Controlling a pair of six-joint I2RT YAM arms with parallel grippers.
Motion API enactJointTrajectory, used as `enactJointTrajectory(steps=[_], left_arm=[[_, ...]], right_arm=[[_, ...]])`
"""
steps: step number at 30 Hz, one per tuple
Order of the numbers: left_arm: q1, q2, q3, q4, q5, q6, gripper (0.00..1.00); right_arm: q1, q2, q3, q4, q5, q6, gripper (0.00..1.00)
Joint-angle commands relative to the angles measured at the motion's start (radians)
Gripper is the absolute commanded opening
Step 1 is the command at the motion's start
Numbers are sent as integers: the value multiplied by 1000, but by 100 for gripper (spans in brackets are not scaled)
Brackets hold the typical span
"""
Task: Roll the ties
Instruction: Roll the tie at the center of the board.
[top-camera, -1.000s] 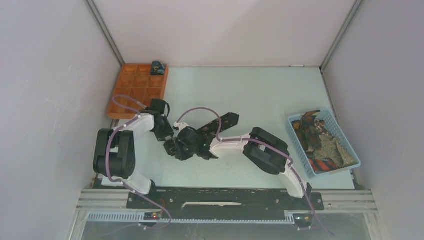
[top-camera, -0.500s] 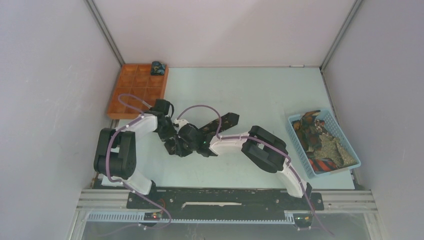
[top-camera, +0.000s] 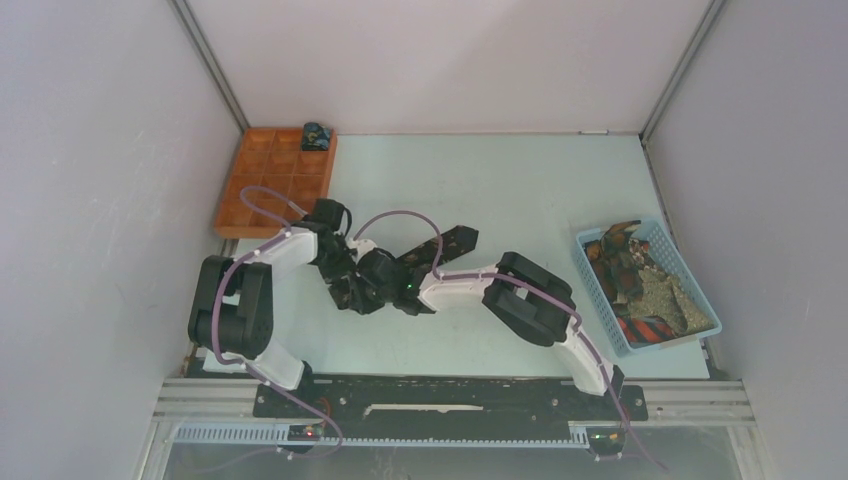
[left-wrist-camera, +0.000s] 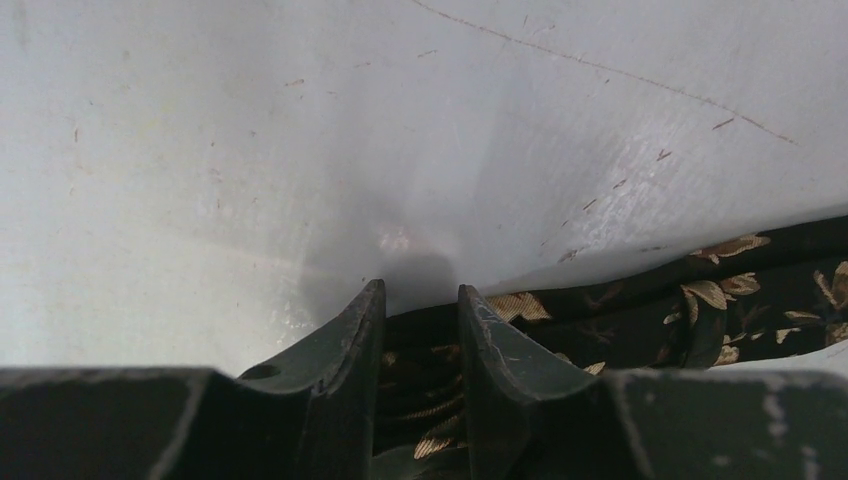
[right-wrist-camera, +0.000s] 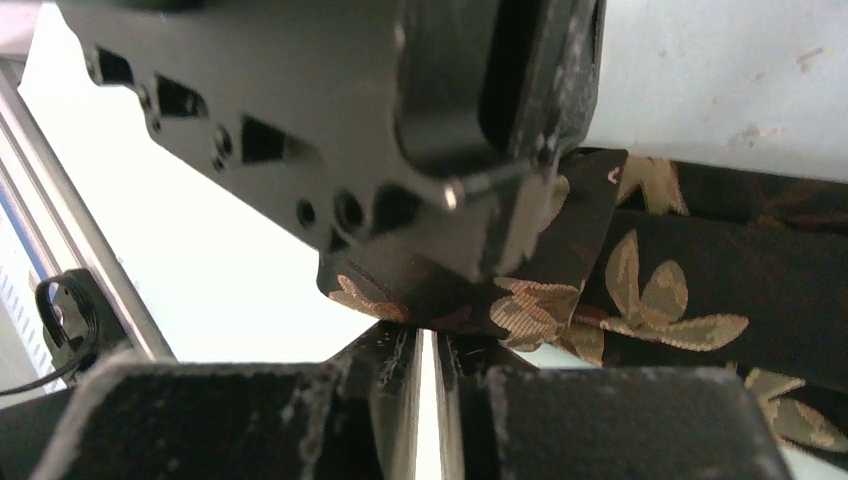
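Observation:
A black tie with tan leaves (top-camera: 452, 242) lies slantwise in the middle of the table, its near end under both grippers. My left gripper (top-camera: 343, 286) is partly open around folded layers of this tie; in the left wrist view the folds fill the gap at the gripper (left-wrist-camera: 420, 292), and the loose tie (left-wrist-camera: 745, 300) runs off to the right. My right gripper (top-camera: 364, 297) meets it from the right. In the right wrist view the gripper (right-wrist-camera: 428, 335) is shut to a thin slit, pinching the lower edge of the tie (right-wrist-camera: 700, 290) right under the left gripper's body (right-wrist-camera: 300, 120).
An orange compartment tray (top-camera: 262, 190) stands at the back left, with one dark rolled tie (top-camera: 317, 135) in its far right cell. A blue mesh basket (top-camera: 600, 300) with several loose ties stands at the right edge. Grey walls close in three sides.
My left gripper has moved right and closed in on the right gripper at the tie's near end. The right gripper has shifted slightly away from me; both grippers are still moving.

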Motion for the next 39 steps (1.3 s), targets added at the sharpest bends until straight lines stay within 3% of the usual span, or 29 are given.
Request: enactJointTrajectory(steps=[1,10,14,17,29,39], left_arm=[[-14,-21,44,-93,-39,9,40],[18,-159,80,-132,-118,-3,69],[35,-288,46,-141,-168,-31,83],[45,-415,12,-161,-214,-72,88],[47,-894,-322,-105,-207,-247,86],[46,-1016,-455,-35,-145,-280,83]], right_arm=[[17,-95,-72,2,36,-31,11],[29,-290,-155,-30,16,-48,11],[20,-351,-157,-48,10,-58,11],[-17,-370,-149,-42,-27,-50,12],[-104,-191,95,-186,-236,-55,12],[-113,-78,186,-222,-266,-50,12]])
